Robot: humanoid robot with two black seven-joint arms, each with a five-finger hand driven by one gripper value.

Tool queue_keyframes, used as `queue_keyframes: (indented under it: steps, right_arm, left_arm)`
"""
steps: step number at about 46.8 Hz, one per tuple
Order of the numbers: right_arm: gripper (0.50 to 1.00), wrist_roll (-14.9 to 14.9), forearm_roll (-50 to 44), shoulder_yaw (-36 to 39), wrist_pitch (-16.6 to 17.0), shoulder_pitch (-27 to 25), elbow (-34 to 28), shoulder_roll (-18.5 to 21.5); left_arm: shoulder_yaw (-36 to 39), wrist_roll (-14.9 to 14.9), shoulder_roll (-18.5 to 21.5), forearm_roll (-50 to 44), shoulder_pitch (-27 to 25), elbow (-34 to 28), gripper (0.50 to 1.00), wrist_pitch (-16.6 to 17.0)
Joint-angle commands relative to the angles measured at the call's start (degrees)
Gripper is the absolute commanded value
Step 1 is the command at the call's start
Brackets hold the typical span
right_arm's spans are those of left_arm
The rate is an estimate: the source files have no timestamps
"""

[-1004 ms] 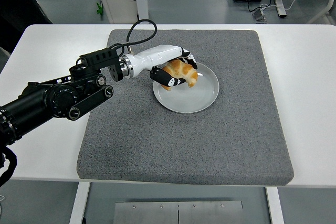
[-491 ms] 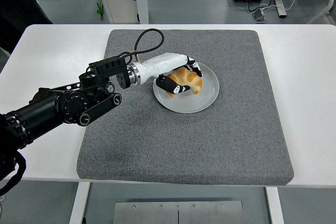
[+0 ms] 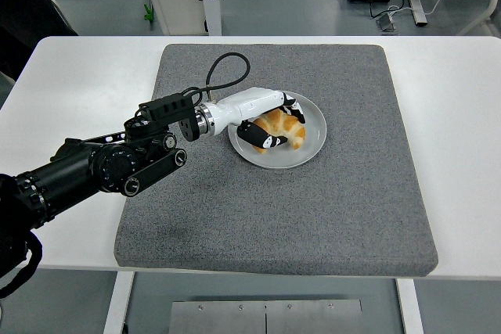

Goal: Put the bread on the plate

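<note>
The left arm [image 3: 94, 170] is black with round jointed segments. Its white-shelled hand [image 3: 266, 119] has black fingers [image 3: 258, 142] with white markings. A black cable [image 3: 223, 72] loops above the wrist.

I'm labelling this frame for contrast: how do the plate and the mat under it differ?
The plate is round, smooth and pale grey-white; the mat is square, rough-textured and dark grey. The plate is far smaller and holds the bread, gripped by the left hand. Both lie flat.

A golden-brown bread [image 3: 283, 128], shaped like a croissant, is seen resting on the plate [image 3: 309, 145], near its middle. The plate is round, pale grey and shallow, and is set flat on a grey mat [image 3: 313, 217], midway between the mat's left and right edges and toward its far side.
</note>
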Motion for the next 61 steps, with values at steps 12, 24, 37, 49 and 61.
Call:
queue_keyframes:
  steps: [12,24,37,49,61]
  right_arm:
    - [1.0,0.05,-0.03,-0.01,-0.08,0.0,0.0,0.0]
    - [1.0,0.05,0.06,-0.01,-0.08,0.0,0.08,0.0]
    - [1.0,0.05,-0.02,-0.01,0.01,0.0,0.08,0.0]
    - [1.0,0.05,0.06,-0.01,0.01,0.0,0.08,0.0]
    - [1.0,0.05,-0.03,0.08,0.01,0.0,0.0,0.0]
  left_arm:
    - [0.39,0.0,-0.67,-0.03,0.9,-0.01,0.557,0.91]
    - [1.18,0.0,-0.67,-0.03,1.61,-0.01,0.583,2.67]
    - [1.36,-0.18,-0.14,-2.05,1.61,-0.01,0.892,2.93]
    - [0.83,-2.55,0.38,-5.12,0.99,-0.53,0.958,2.41]
    - [0.3,-3.87,2.32,-14.62,0.02,-0.89,0.958,2.14]
